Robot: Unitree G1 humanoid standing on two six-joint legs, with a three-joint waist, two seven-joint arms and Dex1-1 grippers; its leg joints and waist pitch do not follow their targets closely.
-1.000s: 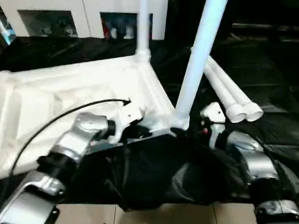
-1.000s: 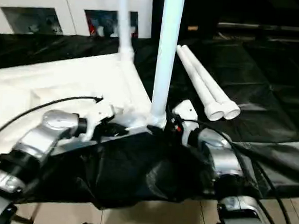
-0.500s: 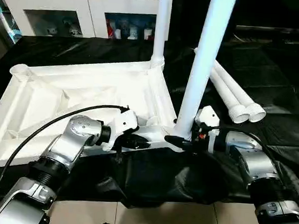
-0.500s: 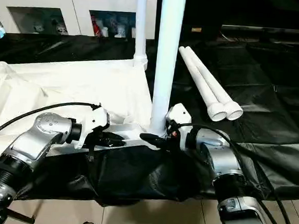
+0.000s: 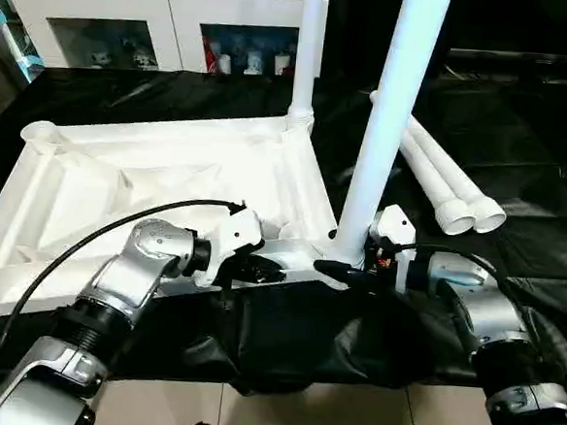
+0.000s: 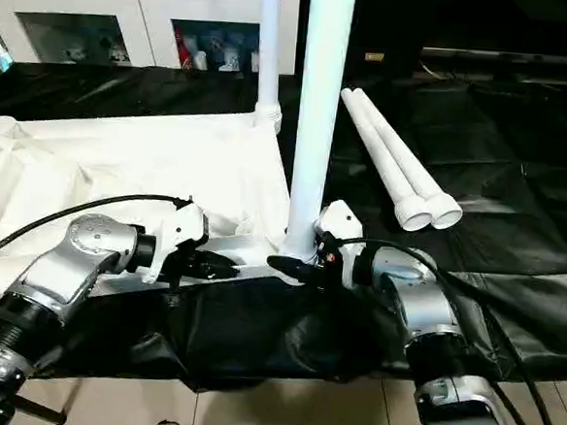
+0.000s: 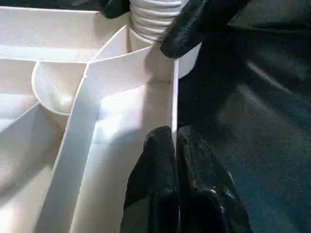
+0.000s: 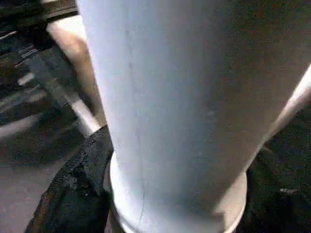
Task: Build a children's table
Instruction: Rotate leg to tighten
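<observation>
The table top lay upside down on a black sheet, ribbed underside up. Two legs stood upright in its corner sockets: a far leg at the back corner and a near leg at the front corner closest to the robot. Two more legs lay side by side on the sheet, well apart from the top on its right. The left gripper was pinched shut on the top's front rim, just beside the near leg's socket. The right gripper sat at the base of the near leg with its fingers around it, though whether they pressed on it was hard to tell. A white cabinet stood behind.
</observation>
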